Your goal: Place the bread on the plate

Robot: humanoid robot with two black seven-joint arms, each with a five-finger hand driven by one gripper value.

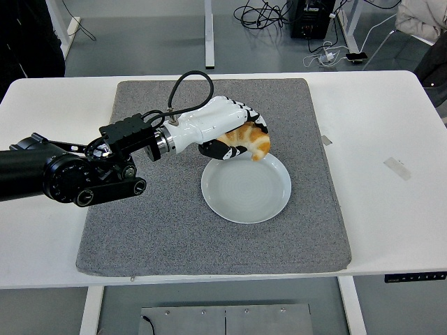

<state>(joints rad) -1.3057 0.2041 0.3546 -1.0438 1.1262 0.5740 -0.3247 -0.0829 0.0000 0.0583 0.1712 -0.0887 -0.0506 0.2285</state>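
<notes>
Fingers (246, 120) curled round golden-brown croissant (250, 140), over plate's (246, 206) far rim

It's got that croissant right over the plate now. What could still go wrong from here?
The left hand holds the croissant over the far rim of the plate, not its middle. Released here, it might catch the rim and roll onto the grey mat. It also looks held above the plate, so a drop might bounce it.

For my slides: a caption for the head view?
Left hand holds the bread over the far rim of the plate.
</notes>
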